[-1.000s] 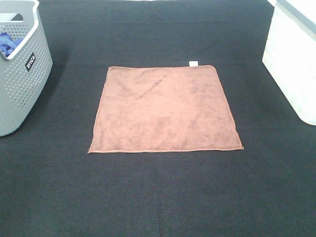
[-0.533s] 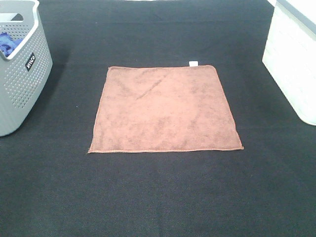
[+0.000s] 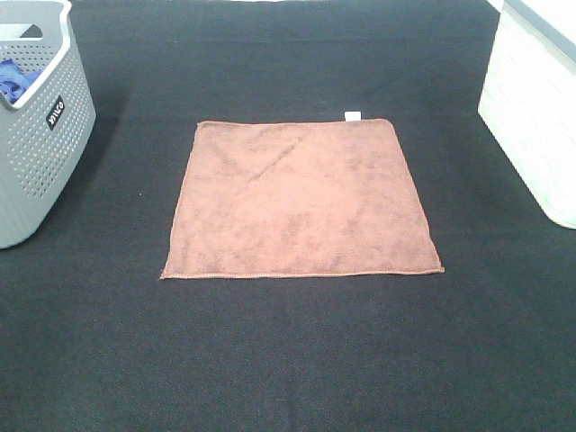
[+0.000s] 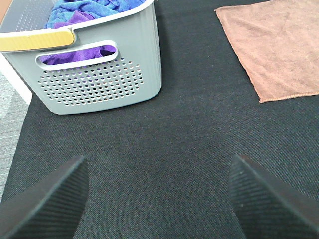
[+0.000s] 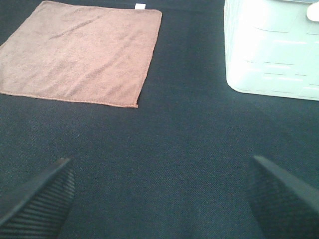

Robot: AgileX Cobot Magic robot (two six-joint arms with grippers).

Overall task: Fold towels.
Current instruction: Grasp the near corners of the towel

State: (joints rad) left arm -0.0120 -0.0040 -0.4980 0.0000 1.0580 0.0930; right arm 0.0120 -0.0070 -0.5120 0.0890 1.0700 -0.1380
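The reddish-brown towel (image 3: 301, 200) lies flat and unfolded in the middle of the black table, its small white tag (image 3: 353, 114) at the far right corner. It also shows in the left wrist view (image 4: 279, 47) and in the right wrist view (image 5: 79, 52). Neither gripper appears in the exterior high view. My left gripper (image 4: 157, 199) is open and empty over bare mat, near the front left, apart from the towel. My right gripper (image 5: 159, 199) is open and empty over bare mat, near the front right, apart from the towel.
A grey perforated basket (image 3: 36, 135) stands at the left with blue and purple cloths (image 4: 94, 7) inside. A white bin (image 3: 535, 108) stands at the right edge, also in the right wrist view (image 5: 271, 47). Black mat (image 3: 288, 360) covers the table.
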